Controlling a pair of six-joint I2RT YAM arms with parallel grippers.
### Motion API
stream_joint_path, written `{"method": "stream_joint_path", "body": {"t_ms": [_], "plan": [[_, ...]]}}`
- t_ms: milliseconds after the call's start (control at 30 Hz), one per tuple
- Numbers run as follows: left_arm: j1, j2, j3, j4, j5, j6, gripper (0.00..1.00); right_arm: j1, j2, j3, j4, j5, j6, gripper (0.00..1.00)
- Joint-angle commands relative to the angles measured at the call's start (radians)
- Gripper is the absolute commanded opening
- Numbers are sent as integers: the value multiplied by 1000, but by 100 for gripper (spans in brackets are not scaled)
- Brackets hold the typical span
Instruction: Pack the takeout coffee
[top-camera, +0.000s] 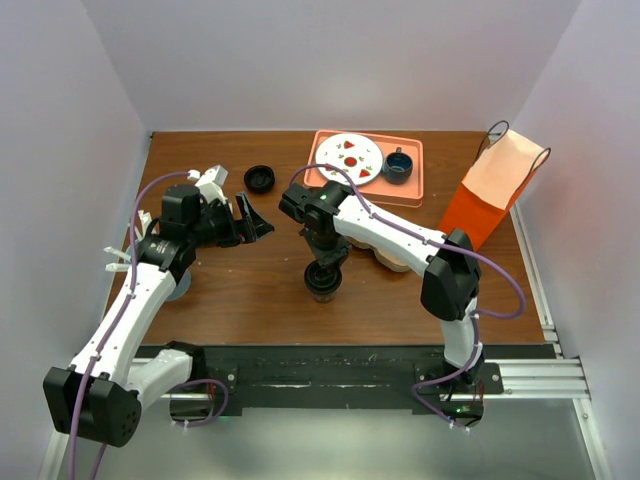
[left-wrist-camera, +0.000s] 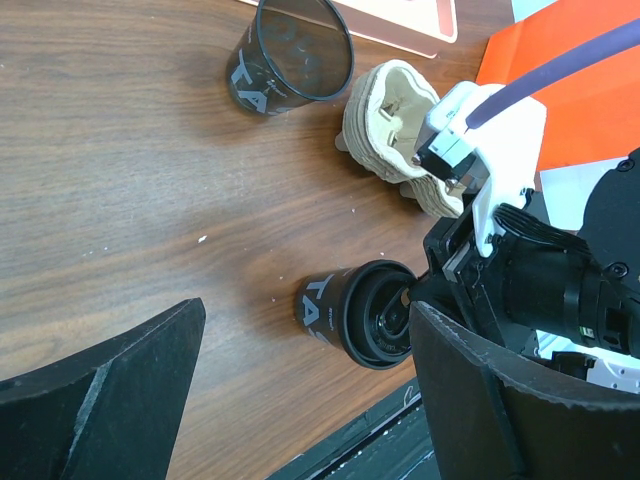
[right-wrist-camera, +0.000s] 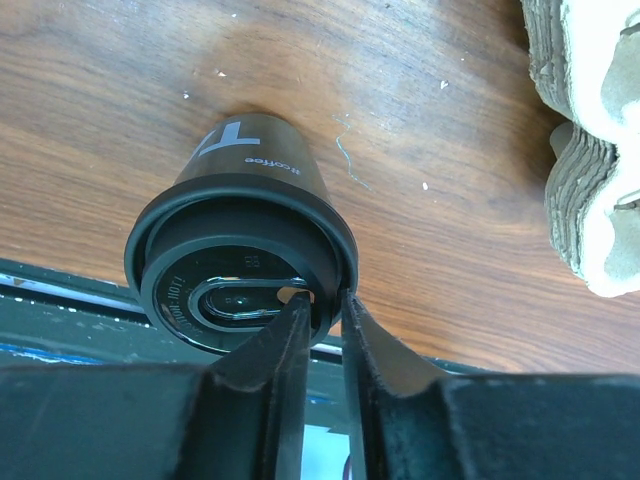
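On the small dark disposable cup with black lid (right-wrist-camera: 245, 200) we read a big "T" and "coffee"; on the open dark cup (left-wrist-camera: 290, 55), "TA".

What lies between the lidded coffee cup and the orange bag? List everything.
The stack of beige pulp carriers sits between the lidded coffee cup and the orange bag, and the right arm reaches across above that line. Nothing else visible blocks it.

Bright, even overhead light, soft shadows (nearest foreground slightly blurred).
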Motion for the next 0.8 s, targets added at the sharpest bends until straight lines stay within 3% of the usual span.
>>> {"method": "stream_joint_path", "body": {"t_ms": [0, 233, 333, 400, 433, 567, 767], "plan": [[-1, -14, 2, 7, 9, 10, 88, -5, -20, 29, -17, 10, 9, 26], [-13, -5, 1, -16, 15, 39, 88, -10, -63, 79, -75, 25, 52, 33], [-47, 6, -15, -14, 30, 51, 86, -15, -133, 61, -33, -14, 60, 50], [-67, 12, -33, -5, 40, 43, 85, -19, -175, 0, 13, -36, 54, 56], [-79, 13, -39, 12, 46, 39, 85, -22, -215, -25, 61, -57, 37, 63], [-107, 39, -67, 56, 72, 20, 82, -71, -310, -198, 190, -210, -22, 71], [-145, 90, -123, 105, 112, 28, 76, -227, -437, -422, 432, -450, -68, 72]]}}
